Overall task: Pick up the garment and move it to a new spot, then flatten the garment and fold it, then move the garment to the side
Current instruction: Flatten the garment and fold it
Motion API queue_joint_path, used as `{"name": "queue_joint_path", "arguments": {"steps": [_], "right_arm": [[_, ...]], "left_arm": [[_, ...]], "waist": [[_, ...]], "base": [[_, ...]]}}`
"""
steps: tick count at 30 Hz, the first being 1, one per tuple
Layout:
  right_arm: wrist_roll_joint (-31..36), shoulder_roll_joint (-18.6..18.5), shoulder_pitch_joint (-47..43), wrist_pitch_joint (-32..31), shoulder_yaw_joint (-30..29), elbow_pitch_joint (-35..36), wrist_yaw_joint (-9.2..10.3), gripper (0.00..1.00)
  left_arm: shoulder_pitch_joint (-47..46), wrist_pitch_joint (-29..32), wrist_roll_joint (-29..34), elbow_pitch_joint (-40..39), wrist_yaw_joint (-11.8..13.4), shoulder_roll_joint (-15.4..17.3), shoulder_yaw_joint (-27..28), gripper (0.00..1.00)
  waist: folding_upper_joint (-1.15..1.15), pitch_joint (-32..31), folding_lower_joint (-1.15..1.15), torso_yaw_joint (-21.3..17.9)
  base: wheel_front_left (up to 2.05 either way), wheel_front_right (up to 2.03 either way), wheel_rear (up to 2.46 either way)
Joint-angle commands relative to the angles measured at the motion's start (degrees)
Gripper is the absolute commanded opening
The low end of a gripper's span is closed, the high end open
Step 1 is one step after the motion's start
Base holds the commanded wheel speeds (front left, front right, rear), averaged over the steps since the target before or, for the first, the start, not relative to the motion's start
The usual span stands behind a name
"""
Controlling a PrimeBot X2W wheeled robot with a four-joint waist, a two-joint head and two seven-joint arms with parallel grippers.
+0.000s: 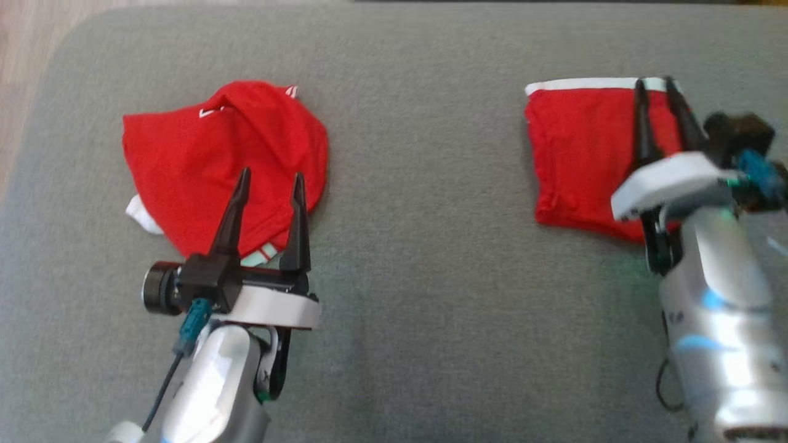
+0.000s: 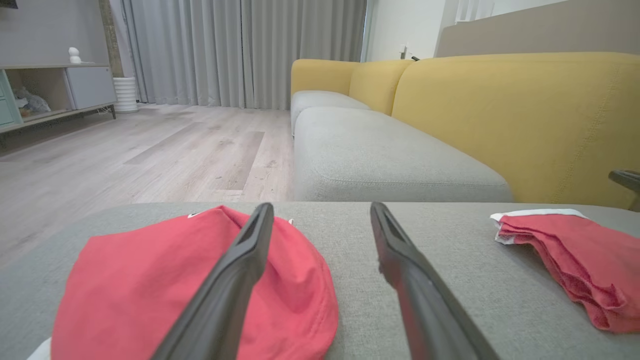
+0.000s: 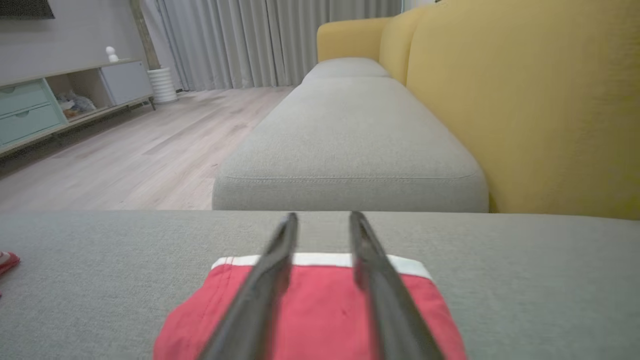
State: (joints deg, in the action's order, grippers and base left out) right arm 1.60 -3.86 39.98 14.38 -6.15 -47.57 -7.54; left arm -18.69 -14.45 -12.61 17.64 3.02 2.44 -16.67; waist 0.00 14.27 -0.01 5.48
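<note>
A crumpled red garment (image 1: 221, 154) with white trim lies on the left of the grey cushion (image 1: 418, 184). My left gripper (image 1: 272, 178) hangs over its near right part, open, nothing between its fingers; in the left wrist view the left gripper (image 2: 321, 207) points past that garment (image 2: 140, 280). A folded red garment (image 1: 578, 154) with a white band along its far edge lies on the right. Over it my right gripper (image 1: 655, 83) stands open with a narrow gap, tips near the white band. The right wrist view has the right gripper (image 3: 323, 217) above the folded garment (image 3: 320, 315).
The grey cushion's left edge (image 1: 37, 123) borders wooden floor (image 2: 125, 155). Beyond the cushion stands a sofa with a grey seat (image 3: 350, 135) and yellow back (image 3: 525, 100). A low cabinet (image 3: 60, 105) and curtains (image 2: 240, 50) stand far off.
</note>
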Motion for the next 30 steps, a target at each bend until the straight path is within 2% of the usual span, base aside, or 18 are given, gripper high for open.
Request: {"name": "queue_joint_path", "arguments": {"steps": [1, 10, 17, 23, 30], "right_arm": [[-0.6, 1.0, -2.7, 0.6, 1.0, 3.5, 0.05, 1.00], [-4.3, 1.0, -16.1, 0.6, 2.5, 18.0, 0.05, 1.00], [-6.1, 1.0, -25.0, 0.4, 4.3, 24.9, 0.05, 1.00], [-6.0, 1.0, -24.4, -1.3, 3.3, 27.5, 0.05, 1.00], [-1.8, 0.8, -16.8, -7.9, -2.7, 25.8, 0.05, 1.00]], "left_arm": [[-0.3, -0.5, 0.3, -1.9, 0.2, 0.4, 1.9, 1.00], [2.5, -0.5, 0.7, -2.2, 0.6, 0.4, 3.2, 1.00], [4.3, -0.5, 1.0, -1.8, 0.1, 0.4, 4.3, 1.00], [3.5, -0.5, 0.9, -2.0, 0.0, 0.4, 3.8, 1.00], [1.0, -0.5, 1.2, -2.2, -0.5, 0.4, 2.9, 1.00]], "waist": [[0.00, -1.6, 0.01, -1.3], [0.00, -5.1, 0.01, -4.6], [0.00, -5.2, 0.01, -5.4], [0.00, -3.7, 0.01, -5.1], [0.00, 0.6, 0.01, -3.2]], "base": [[0.00, 0.00, 0.00], [0.00, 0.00, 0.00], [0.00, 0.00, 0.00], [0.00, 0.00, 0.00], [0.00, 0.00, 0.00]]}}
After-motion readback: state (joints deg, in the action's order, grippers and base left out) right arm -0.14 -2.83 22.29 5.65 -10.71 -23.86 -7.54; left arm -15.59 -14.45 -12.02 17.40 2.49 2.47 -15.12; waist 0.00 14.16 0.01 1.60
